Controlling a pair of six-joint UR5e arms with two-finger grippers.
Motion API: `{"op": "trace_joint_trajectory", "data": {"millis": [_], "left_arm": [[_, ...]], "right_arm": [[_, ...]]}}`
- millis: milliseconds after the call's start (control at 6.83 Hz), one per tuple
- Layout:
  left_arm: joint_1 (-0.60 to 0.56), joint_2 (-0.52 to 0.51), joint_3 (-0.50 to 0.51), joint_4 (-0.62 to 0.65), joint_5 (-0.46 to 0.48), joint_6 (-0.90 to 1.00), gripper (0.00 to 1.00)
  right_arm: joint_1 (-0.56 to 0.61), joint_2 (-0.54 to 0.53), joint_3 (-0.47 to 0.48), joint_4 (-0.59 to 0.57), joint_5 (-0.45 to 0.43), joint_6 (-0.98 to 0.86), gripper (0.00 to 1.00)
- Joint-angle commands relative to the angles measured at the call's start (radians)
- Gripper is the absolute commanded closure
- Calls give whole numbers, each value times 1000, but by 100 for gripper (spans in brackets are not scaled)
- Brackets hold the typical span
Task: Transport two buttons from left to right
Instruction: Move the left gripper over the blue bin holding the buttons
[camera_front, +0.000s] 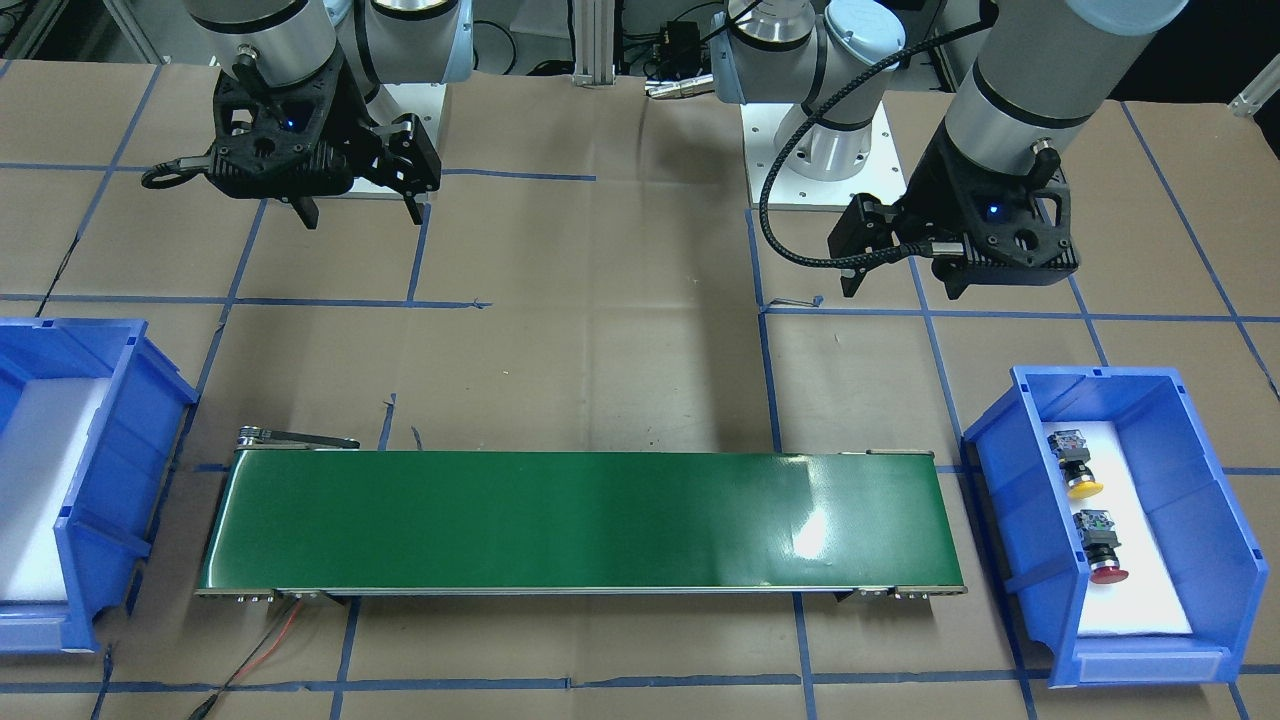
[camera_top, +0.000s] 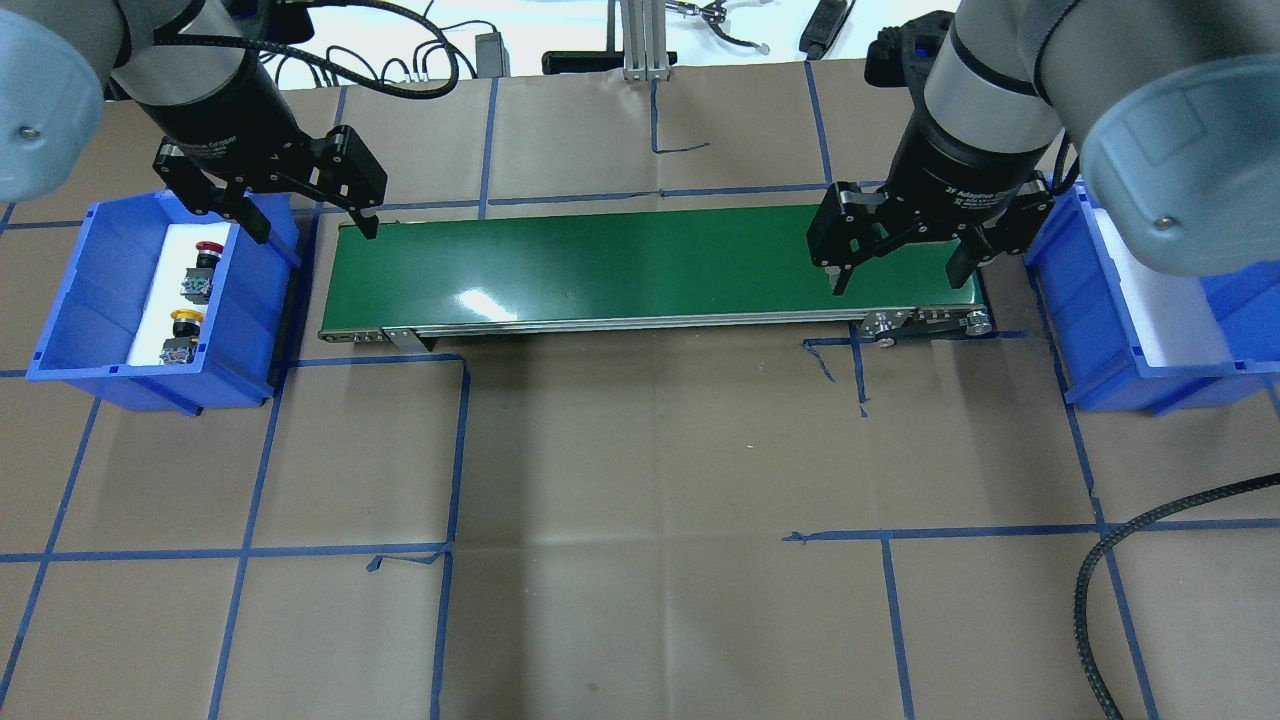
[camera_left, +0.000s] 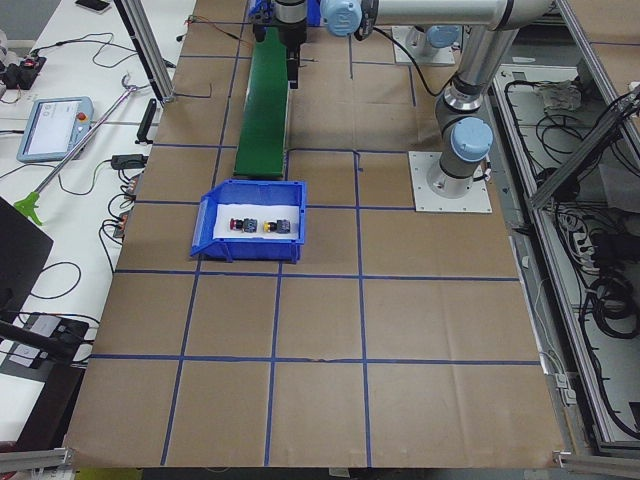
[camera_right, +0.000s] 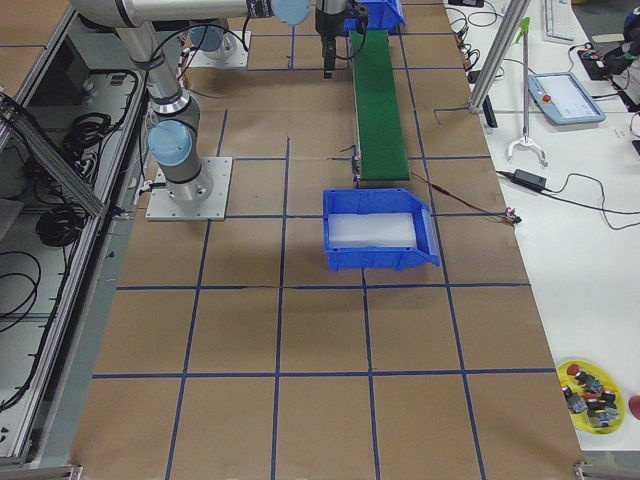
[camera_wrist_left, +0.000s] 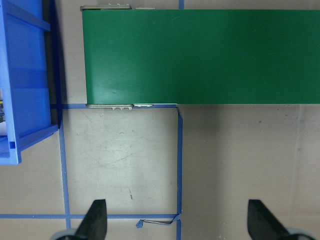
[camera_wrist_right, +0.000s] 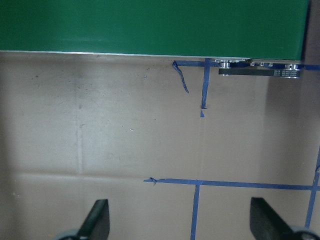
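Buttons both sit in the blue plastic bin (camera_top: 60, 330) at 9 o'clock of the long green conveyor belt (camera_top: 640, 265), overhead view. We log the red-capped push-button switch (camera_top: 202, 268) at 12 o'clock of the yellow-capped push-button switch (camera_top: 181, 335). They are near each other but apart, each lying on its side on the bin's white foam liner (camera_top: 165, 290).

A second blue plastic bin (camera_top: 1100, 340) stands at 3 o'clock of the belt, with no button in it yet.

Left end effector (camera_top: 318, 235): fingers spread wide, holding nothing, hanging high near the belt's 9 o'clock end, not over the buttons. Right end effector (camera_top: 898, 285): likewise wide apart and empty, high near the belt's 3 o'clock end. The brown paper-covered surface (camera_top: 640, 500) with its blue tape grid lies beneath both.

Step, as we judge it: the very start, approach to the first pick. The next move calls for the left arm to shift toward 9 o'clock over the bin, line its fingers across one switch, and descend between the bin walls. The round caps may roll, so we would grip the black collar or block.
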Motion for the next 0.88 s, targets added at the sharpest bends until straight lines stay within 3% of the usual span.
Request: {"op": "trace_joint_trajectory", "data": {"millis": [0, 586, 732], "left_arm": [[1, 1, 0, 0, 2, 2, 0], [47, -1, 0, 11, 9, 105, 0], [136, -12, 2, 20, 6, 121, 0]], "right_arm": [[1, 2, 0, 0, 0, 0, 0], [-1, -2, -4, -2, -2, 2, 0], [-1, -3, -4, -2, -3, 0, 0]]}}
